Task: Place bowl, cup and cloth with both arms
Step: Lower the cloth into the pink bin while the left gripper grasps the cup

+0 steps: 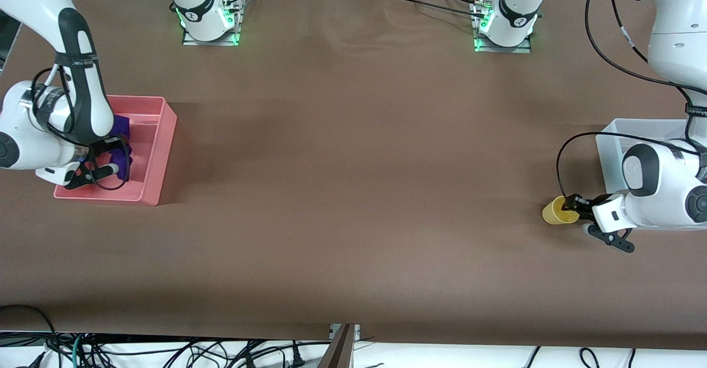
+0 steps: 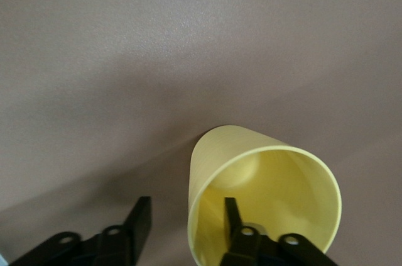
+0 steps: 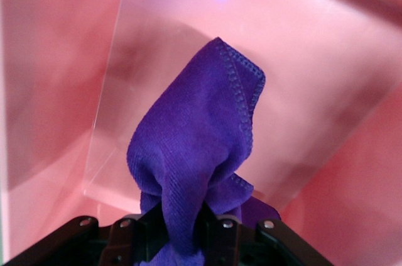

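The yellow cup stands upright on the table toward the left arm's end, its mouth facing my left gripper. In the left wrist view the cup has one finger inside it and the other finger outside, apart from the wall; the left gripper is open. My right gripper is shut on the purple cloth inside the pink bin. In the right wrist view the cloth bunches up between the right gripper's fingers. The bowl is out of view.
A white bin stands toward the left arm's end, just farther from the front camera than the cup, partly hidden by the left arm. The pink bin's walls surround the cloth. The arm bases stand along the table's edge farthest from the front camera.
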{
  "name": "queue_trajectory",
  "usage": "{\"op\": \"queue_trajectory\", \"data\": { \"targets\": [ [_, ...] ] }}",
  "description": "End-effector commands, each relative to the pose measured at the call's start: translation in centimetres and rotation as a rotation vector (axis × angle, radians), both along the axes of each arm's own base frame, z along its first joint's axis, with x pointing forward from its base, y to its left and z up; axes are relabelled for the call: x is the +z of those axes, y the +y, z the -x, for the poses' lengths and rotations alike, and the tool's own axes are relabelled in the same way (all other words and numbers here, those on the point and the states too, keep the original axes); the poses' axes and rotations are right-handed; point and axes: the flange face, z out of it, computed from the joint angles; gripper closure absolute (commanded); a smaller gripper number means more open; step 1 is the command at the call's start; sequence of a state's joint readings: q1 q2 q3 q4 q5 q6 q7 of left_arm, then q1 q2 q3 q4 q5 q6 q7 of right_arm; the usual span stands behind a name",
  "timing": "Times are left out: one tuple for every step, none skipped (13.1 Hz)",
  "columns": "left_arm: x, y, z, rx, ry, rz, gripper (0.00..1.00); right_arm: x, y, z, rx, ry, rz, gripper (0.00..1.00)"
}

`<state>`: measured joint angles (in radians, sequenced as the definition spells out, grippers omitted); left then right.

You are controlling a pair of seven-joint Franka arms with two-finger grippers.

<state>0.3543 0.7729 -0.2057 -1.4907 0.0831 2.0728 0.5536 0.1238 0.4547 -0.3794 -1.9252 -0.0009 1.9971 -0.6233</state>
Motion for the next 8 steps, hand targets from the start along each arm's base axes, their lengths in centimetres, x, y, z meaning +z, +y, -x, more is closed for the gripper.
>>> {"op": "queue_trajectory", "data": {
  "targets": [
    [2.2,0.2,-0.5,-0.004,-0.018,-0.018,1.00,-1.4,0.5,0.5,-0.025,-0.029,-0.021,1.00],
    [2.5,0.6,-0.3,-0.002,-0.006,-0.018,1.00,-2.2,0.4,0.6,-0.030,-0.040,-0.022,1.00],
    [4.0,0.6,-0.1,-0.002,0.009,-0.020,1.00,-2.9,0.5,0.7,-0.028,-0.047,-0.017,0.95],
    [5.4,0.7,0.1,-0.002,0.021,-0.023,1.00,-3.2,0.4,0.7,-0.028,-0.049,-0.014,0.31],
    [7.6,0.9,0.4,-0.003,0.027,-0.034,1.00,-3.0,0.5,0.6,-0.031,-0.052,-0.014,0.00],
    [9.5,1.3,1.0,0.000,0.046,-0.042,1.00,-1.8,0.5,0.2,-0.032,-0.064,-0.017,0.00],
    [11.9,1.9,1.7,0.004,0.069,-0.051,1.00,0.4,0.6,-0.5,-0.032,-0.080,-0.025,0.00],
    [14.3,3.3,2.7,0.007,0.092,-0.063,1.00,3.2,0.6,-1.1,-0.040,-0.078,-0.043,0.00]
  ]
}}
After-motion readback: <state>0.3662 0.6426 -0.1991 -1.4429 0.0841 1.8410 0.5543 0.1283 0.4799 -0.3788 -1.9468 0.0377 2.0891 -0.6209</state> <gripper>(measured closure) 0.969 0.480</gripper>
